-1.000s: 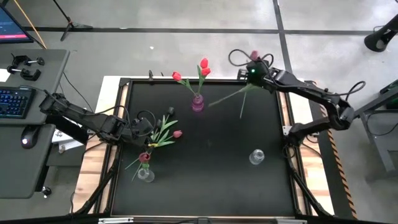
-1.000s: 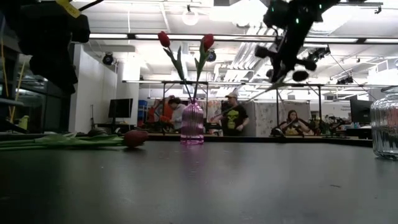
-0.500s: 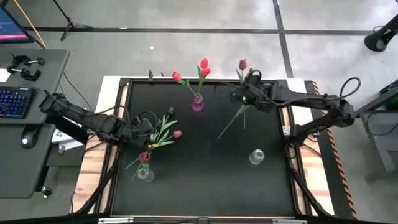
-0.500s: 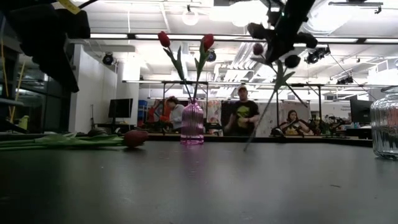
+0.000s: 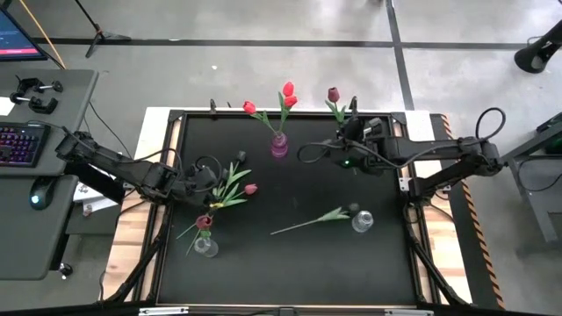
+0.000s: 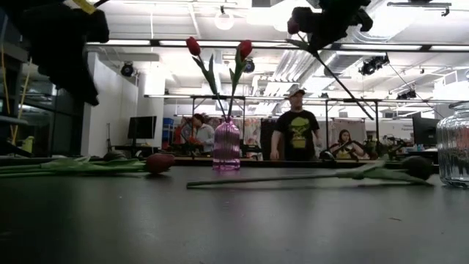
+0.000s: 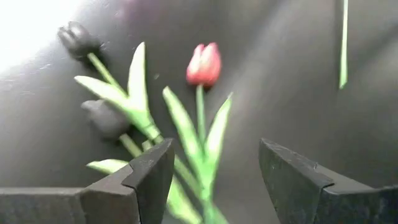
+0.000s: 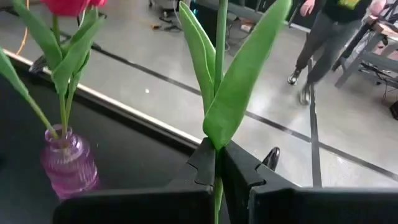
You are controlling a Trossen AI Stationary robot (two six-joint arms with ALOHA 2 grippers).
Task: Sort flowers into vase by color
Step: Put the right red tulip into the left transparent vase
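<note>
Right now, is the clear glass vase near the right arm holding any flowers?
No, in the high view the clear glass vase stands empty, with one dark-headed tulip lying flat on the black table beside it.

My table (image 5: pixel 290 263) is a black-topped square with a pale wooden rim, and everything else lies around it on a grey concrete floor (image 5: pixel 263 75) crossed by dark lines. Beside it on my left stands a grey desk (image 5: pixel 53 219) carrying a keyboard (image 5: pixel 19 145) and a mouse (image 5: pixel 35 198). Looking level across the table, I see a big open hall: white ceiling (image 6: pixel 183 18) with ducts and bright lamps, a white wall (image 6: pixel 110 103), and a monitor (image 6: pixel 141 127). Beyond the far edge of the table a person in a black shirt (image 6: pixel 297 136) stands, with others near workbenches behind.
</note>
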